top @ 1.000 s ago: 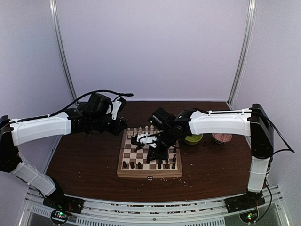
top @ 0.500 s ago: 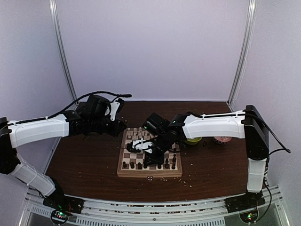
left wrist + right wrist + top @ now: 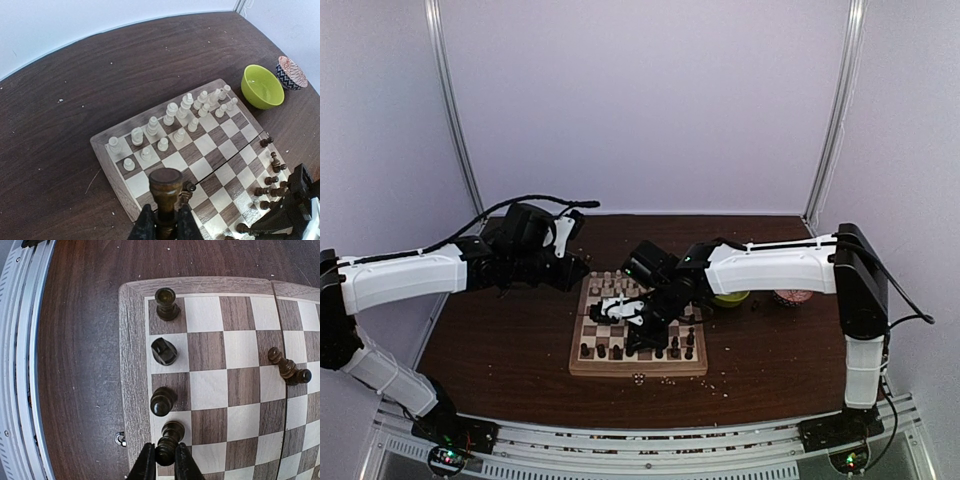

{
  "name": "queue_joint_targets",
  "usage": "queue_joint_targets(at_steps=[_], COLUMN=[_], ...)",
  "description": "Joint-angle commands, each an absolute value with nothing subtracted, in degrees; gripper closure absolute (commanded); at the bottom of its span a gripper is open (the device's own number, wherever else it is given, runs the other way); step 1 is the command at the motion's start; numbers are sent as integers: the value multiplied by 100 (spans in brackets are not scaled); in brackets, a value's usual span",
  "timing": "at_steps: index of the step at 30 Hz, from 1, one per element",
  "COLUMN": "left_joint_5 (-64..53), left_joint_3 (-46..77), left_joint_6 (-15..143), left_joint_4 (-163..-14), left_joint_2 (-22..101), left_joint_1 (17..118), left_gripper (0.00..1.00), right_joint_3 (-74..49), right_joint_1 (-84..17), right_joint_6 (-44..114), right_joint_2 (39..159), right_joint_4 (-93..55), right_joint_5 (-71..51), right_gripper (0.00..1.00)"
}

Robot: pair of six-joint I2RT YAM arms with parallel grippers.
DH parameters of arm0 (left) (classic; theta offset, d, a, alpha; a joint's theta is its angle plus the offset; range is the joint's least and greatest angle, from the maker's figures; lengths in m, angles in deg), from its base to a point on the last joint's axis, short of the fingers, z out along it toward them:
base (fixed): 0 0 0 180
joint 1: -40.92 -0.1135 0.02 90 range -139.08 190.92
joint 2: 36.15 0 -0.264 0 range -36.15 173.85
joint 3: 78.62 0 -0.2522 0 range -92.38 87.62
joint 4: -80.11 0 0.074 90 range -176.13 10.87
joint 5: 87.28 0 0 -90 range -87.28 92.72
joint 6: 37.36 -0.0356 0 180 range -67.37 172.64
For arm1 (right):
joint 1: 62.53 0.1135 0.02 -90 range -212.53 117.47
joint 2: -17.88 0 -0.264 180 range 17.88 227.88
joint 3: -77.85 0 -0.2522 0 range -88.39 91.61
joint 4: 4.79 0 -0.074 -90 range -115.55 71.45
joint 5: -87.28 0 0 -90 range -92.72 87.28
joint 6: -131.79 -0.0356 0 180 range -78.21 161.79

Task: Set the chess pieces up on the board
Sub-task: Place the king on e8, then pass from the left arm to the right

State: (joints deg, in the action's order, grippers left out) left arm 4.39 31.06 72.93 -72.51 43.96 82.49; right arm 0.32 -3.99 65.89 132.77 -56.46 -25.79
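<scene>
In the top view, your right gripper is down over the near row of the board. Your left gripper hangs off the board's far-left corner, at about 10 o'clock from its centre, so the right arm is the nearer to the brown side. In the left wrist view, the left fingers are pinched narrow on a tall brown piece, long axis upright, above the board's edge squares. The cream pieces stand in two rows at 12 to 1 o'clock, with the lime-green bowl and red patterned bowl beyond at 2 o'clock. The right gripper fills the 4 o'clock corner, and that is what blocks your path to the brown rows. In the right wrist view, the right fingers sit narrow around the head of a dark piece, upright on the edge row; you cannot tell whether its foot touches the square. Three brown pieces line up at 12 o'clock, the nearest just beside it. A toppled piece lies well apart at 2 o'clock.
</scene>
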Motion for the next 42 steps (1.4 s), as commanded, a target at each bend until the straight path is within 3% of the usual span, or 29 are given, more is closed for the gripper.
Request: queue_joint_targets(at_steps=[1, 15, 24, 28, 42], left_joint_5=[391, 36, -1677, -2458, -3778], left_joint_3=[3167, 2789, 1457, 1050, 368], left_joint_6=[7368, 7151, 6498, 6404, 6340], left_joint_4=[-7531, -7157, -5874, -5556, -4791], left_joint_2=[4262, 4555, 5586, 5989, 6631], left_joint_1=[8197, 8197, 8197, 8197, 8206], left_gripper=[98, 97, 96, 95, 92], right_joint_3=[179, 316, 502, 310, 592], right_joint_1=[-365, -413, -1002, -966, -626], right_joint_6=[6613, 6779, 7936, 8848, 10253], right_joint_2=[13370, 12950, 11711, 11453, 12124], right_joint_4=[-5670, -6038, -6363, -6100, -5831], right_joint_5=[-2462, -2364, -1854, -1196, -490], right_gripper=[85, 69, 62, 50, 50])
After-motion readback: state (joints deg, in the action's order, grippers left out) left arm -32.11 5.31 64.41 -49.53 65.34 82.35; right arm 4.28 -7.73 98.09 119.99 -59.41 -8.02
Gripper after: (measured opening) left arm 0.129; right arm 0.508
